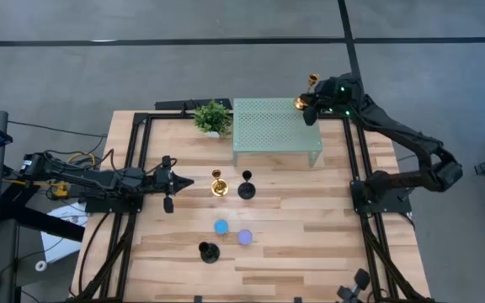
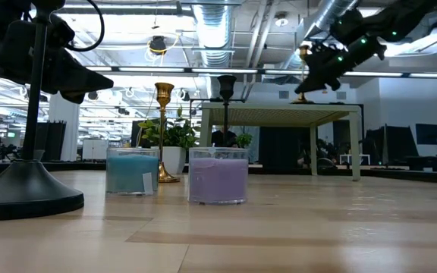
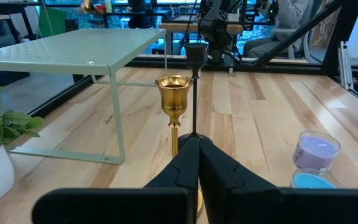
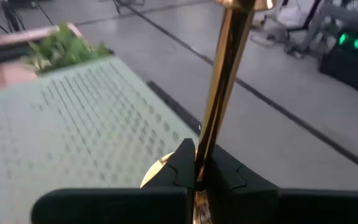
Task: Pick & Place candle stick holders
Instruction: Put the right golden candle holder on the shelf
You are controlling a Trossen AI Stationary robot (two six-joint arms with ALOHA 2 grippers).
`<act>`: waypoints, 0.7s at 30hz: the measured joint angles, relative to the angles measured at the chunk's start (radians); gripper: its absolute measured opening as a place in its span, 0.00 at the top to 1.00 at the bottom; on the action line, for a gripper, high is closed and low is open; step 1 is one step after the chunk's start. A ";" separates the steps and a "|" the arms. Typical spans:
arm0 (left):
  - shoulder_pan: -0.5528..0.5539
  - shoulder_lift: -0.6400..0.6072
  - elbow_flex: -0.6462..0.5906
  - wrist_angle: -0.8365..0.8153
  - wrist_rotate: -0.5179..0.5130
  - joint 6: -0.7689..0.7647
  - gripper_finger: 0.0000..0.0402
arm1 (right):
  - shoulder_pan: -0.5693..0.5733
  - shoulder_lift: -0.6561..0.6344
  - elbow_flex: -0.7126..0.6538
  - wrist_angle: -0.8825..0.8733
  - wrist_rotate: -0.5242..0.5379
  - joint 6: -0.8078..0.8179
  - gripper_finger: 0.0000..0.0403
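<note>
My right gripper (image 1: 308,104) is shut on a gold stemmed holder (image 1: 307,93) over the far right corner of the pale green perforated shelf (image 1: 272,126). It also shows in the low view (image 2: 303,72). My left gripper (image 1: 185,182) is shut and empty, well above the table, left of a second gold holder (image 1: 219,185); beyond that stands a black holder (image 1: 246,188). Both stand upright on their round bases. The blue holder (image 1: 221,226), the purple holder (image 1: 244,237) and another black stemmed holder (image 1: 209,251) stand nearer the table's near edge. My right gripper pinches the gold holder's stem (image 4: 211,134) between its two fingers, low on the stem, just above the round base (image 4: 156,173). The fingers lie across the stem. The holder is tilted, its cup leaning past the shelf's far edge. I cannot tell whether the base touches the shelf.
A small green plant in a white pot (image 1: 213,118) stands at the shelf's left end. Black frame rails (image 1: 354,160) run along the table's left and right sides. Bare wood lies under the right arm and along the near edge.
</note>
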 joint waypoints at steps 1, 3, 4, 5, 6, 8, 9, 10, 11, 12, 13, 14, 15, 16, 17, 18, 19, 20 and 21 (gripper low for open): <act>0.000 0.000 0.000 0.000 0.000 0.000 0.98 | -0.009 -0.006 -0.013 0.000 0.000 0.004 0.99; 0.000 0.000 0.000 0.000 0.000 0.000 0.98 | -0.022 -0.011 -0.027 0.007 -0.007 0.013 0.99; 0.000 0.000 0.000 0.000 0.000 0.000 0.98 | -0.029 -0.011 -0.035 0.012 -0.018 0.018 0.99; 0.000 0.000 0.000 0.000 0.000 0.000 0.98 | -0.035 -0.011 -0.043 0.014 -0.023 0.019 0.99; 0.000 0.000 0.000 0.000 0.000 0.000 0.98 | -0.039 -0.011 -0.051 0.020 -0.025 0.019 0.99; 0.000 0.000 0.000 0.000 0.000 0.000 0.98 | -0.037 -0.010 -0.057 0.044 -0.028 0.021 0.99; 0.000 0.000 0.000 0.000 0.000 0.000 0.98 | -0.033 -0.009 -0.056 0.058 -0.028 0.022 0.99; 0.000 0.000 0.000 0.000 0.000 0.000 0.98 | -0.033 -0.007 -0.054 0.067 -0.027 0.021 0.99; 0.000 0.000 0.000 0.000 0.000 0.000 0.98 | -0.033 -0.001 -0.054 0.068 -0.028 0.026 0.99; 0.000 0.000 0.000 0.000 0.000 0.000 0.98 | -0.036 0.004 -0.055 0.061 -0.028 0.032 0.99; 0.000 0.000 0.000 0.000 0.000 0.000 0.98 | -0.039 0.009 -0.055 0.052 -0.028 0.036 0.99; 0.000 0.000 0.000 0.000 0.000 0.000 0.98 | -0.041 0.014 -0.056 0.049 -0.028 0.036 0.99; 0.000 0.000 0.000 0.000 0.000 0.000 0.98 | -0.042 0.019 -0.056 0.051 -0.029 0.037 0.99; 0.000 0.000 0.000 0.000 0.000 0.000 0.98 | -0.041 0.025 -0.056 0.052 -0.032 0.036 0.99; 0.000 0.000 0.000 0.000 0.000 0.000 0.98 | -0.040 0.031 -0.056 0.054 -0.035 0.036 0.99; 0.000 0.000 0.000 0.000 0.000 0.000 0.98 | -0.039 0.037 -0.056 0.056 -0.041 0.036 0.99; 0.000 0.000 0.000 0.000 0.000 0.000 0.98 | -0.038 0.043 -0.056 0.058 -0.045 0.036 0.99; 0.000 0.000 0.000 0.000 0.000 0.000 0.98 | -0.036 0.049 -0.056 0.064 -0.047 0.037 0.99; 0.000 0.000 0.000 0.000 0.000 0.000 0.98 | -0.033 0.054 -0.056 0.068 -0.048 0.037 0.99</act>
